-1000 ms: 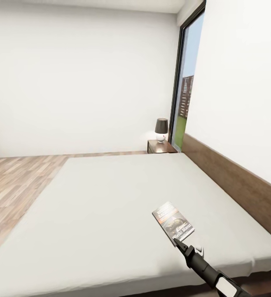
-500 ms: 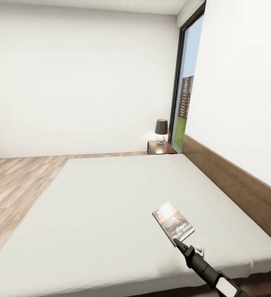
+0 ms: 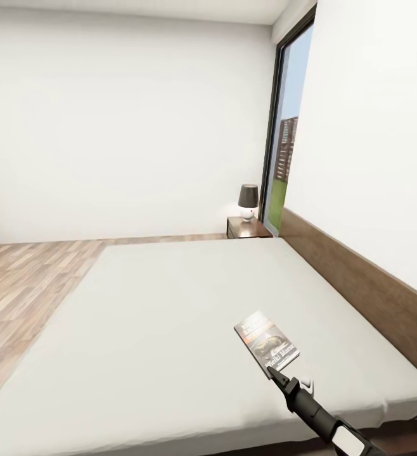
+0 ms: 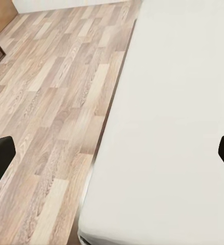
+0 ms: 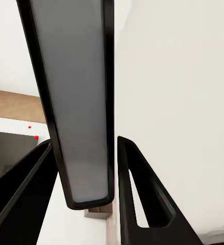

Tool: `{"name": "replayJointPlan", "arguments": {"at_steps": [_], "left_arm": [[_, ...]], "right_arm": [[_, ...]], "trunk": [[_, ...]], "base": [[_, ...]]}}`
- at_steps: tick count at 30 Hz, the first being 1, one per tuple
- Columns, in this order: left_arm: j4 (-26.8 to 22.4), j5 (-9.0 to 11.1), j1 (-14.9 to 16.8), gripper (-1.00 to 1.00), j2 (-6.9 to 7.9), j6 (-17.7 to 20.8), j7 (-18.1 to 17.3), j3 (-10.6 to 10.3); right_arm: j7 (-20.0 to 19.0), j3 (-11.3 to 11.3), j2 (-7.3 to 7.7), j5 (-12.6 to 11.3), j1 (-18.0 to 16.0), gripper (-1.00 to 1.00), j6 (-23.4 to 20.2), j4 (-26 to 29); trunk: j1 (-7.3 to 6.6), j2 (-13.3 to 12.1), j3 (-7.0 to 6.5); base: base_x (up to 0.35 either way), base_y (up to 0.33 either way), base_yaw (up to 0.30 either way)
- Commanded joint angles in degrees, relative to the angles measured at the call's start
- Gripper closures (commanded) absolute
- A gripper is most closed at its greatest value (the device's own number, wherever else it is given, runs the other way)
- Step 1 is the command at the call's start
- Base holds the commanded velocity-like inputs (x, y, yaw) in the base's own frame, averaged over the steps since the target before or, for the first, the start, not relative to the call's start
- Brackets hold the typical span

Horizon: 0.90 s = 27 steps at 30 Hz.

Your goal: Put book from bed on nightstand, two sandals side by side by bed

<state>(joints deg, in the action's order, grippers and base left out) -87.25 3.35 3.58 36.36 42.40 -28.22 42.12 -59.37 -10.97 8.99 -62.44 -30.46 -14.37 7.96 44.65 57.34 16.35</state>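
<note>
The right pincer (image 3: 278,378) is clamped on the near edge of the book (image 3: 267,342), which looks raised just above the grey mattress of the bed (image 3: 170,316) near its headboard (image 3: 360,285). The left pincer (image 4: 112,153) hangs with fingers wide apart over the bed's edge and the plank floor (image 4: 50,102). The book-carrying step looks under way; next it needs carrying to the far nightstand (image 3: 249,226), beside the lamp (image 3: 248,201).

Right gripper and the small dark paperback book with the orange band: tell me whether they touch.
Touching. The right wrist view shows the book edge-on, pinched between the right gripper's black fingers.
</note>
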Motion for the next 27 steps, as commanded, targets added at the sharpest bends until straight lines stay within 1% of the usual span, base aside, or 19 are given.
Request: {"name": "replayJointPlan", "arguments": {"at_steps": [1,12,20,24,27], "left_arm": [[-0.03,0.34,0.06,-1.0,0.01,0.49,-0.08,0.07],[0.04,0.34,0.08,-1.0,-0.01,0.49,-0.08,0.07],[0.01,0.34,0.08,-1.0,-0.04,0.49,-0.08,0.07],[0.03,0.34,0.07,-1.0,-0.03,0.49,-0.03,0.07],[0.02,0.34,0.07,-1.0,-0.02,0.49,0.32,0.07]], "right_arm": [[-0.13,-0.37,-0.01,-0.61,-0.04,1.0,-0.48,-0.02],[-0.11,-0.37,-0.44,-0.65,-0.04,1.0,-0.42,-0.05],[-0.13,-0.33,-0.48,-0.54,-0.04,1.0,5.14,-0.12],[-0.14,-0.35,-0.59,-0.51,-0.04,1.0,6.7,-0.14],[-0.13,-0.36,-0.61,-0.5,-0.04,1.0,7.1,-0.14]], "trunk": [[-0.22,-0.36,-0.11],[-2.64,-4.78,-2.08],[-4.39,-7.98,-3.52],[-5.27,-9.59,-4.24],[-5.93,-10.79,-4.78]], "base": [[0.0,0.0,0.0],[0.0,0.0,0.0],[0.0,0.0,0.0],[0.0,0.0,0.0],[0.0,0.0,0.0]]}}
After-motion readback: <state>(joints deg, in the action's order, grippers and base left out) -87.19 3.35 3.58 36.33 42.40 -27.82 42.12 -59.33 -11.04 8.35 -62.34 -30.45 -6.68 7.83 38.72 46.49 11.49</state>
